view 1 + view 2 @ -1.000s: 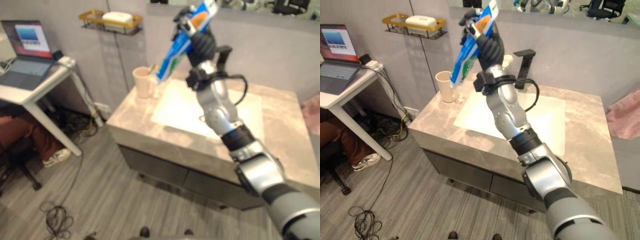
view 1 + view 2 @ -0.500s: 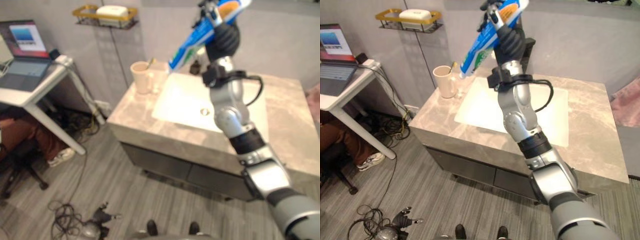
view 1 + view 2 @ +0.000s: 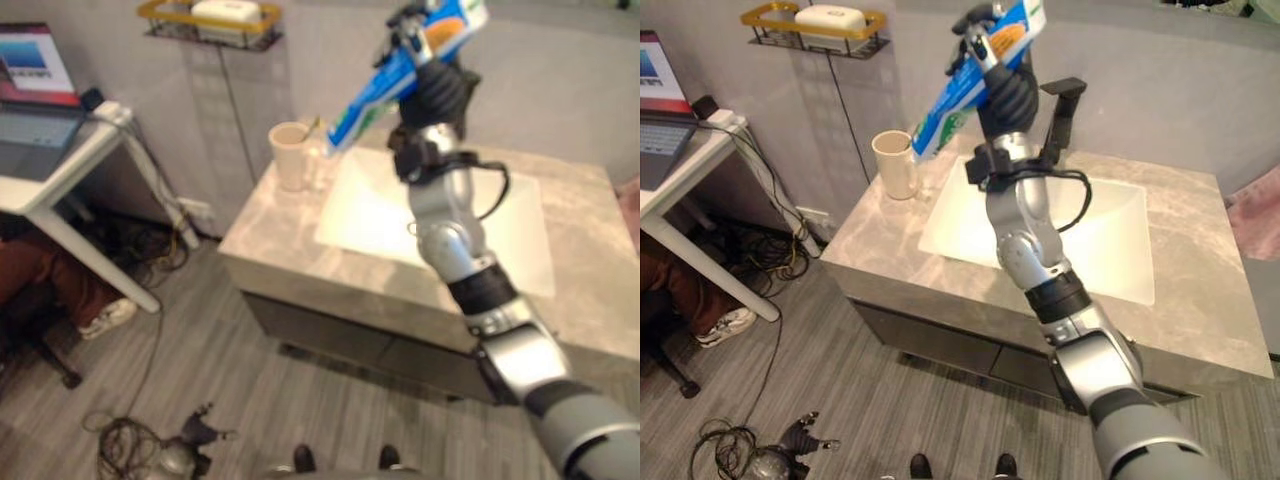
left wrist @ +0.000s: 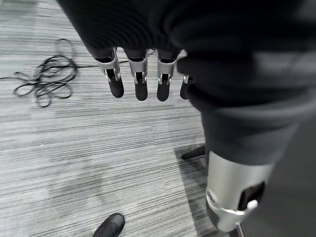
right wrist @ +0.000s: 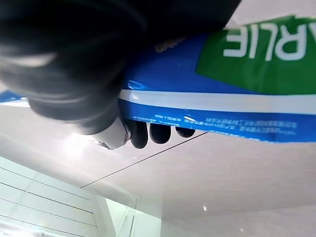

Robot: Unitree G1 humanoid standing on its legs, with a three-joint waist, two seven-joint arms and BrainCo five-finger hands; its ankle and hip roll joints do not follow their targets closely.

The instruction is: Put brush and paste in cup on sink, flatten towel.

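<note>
The right hand (image 3: 1002, 75) is raised above the sink (image 3: 1110, 250), fingers clenched round the blue toothpaste tube (image 3: 970, 75). The tube slants down from the hand toward the cup (image 3: 895, 165), its lower end above and just beside the rim. The left hand (image 4: 143, 74) hangs over the floor (image 4: 98, 148), fingers relaxed.

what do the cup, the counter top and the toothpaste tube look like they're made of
The cup looks like matte cream ceramic or plastic; its plain dull surface leaves that open. The counter top seems polished stone or a marble-look slab, beige-grey with cloudy veining. The toothpaste tube, held in the right hand, appears glossy printed plastic.
</note>
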